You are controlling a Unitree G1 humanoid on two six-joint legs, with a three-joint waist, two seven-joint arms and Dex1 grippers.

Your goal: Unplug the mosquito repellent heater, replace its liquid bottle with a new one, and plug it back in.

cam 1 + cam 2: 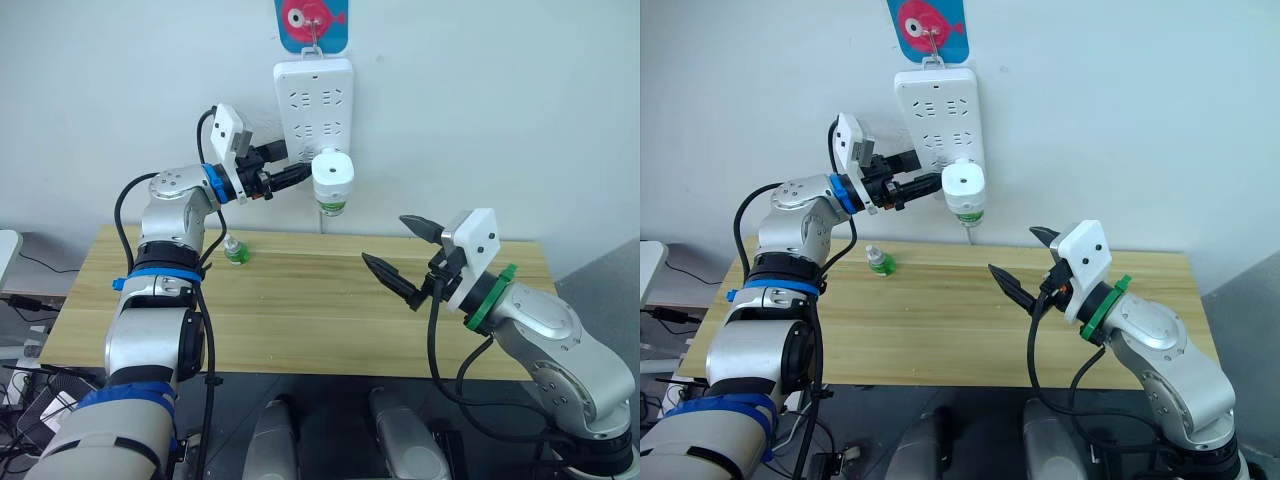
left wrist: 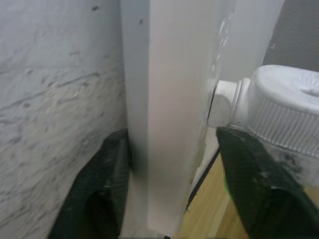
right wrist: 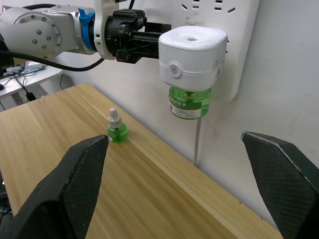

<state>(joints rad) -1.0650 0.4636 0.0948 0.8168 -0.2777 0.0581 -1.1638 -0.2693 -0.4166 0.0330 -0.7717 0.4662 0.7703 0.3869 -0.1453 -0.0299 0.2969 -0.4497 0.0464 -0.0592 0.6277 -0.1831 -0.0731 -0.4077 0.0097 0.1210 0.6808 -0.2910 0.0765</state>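
Left eye view takes in the wooden surface [image 1: 300, 300] first, with the white wall behind it and the long white power strip [image 1: 313, 100] hanging at twelve o'clock above the far edge. Plugged into the strip's lower sockets is the mosquito repellent heater [image 1: 333, 172], its vent hole facing up and a green liquid bottle [image 1: 332, 205] screwed in underneath, so its long axis runs vertically. Out on the surface, at about ten o'clock from the middle, stands a small spare bottle [image 1: 236, 251] of green liquid, upright and well apart from the heater.

The left end effector [image 1: 297, 172] is much the nearer one. Its arm is raised and reaches along the wall, and the heater lies at three o'clock from its fingertips, just beside them. In the left wrist view the fingers are spread and straddle the edge of the power strip, with one finger [image 2: 254, 184] just beside the heater's ribbed body; nothing is gripped yet. The right end effector [image 1: 408, 256] hovers high over the surface with its fingers wide apart and empty, the heater at about eleven o'clock from it and well apart.
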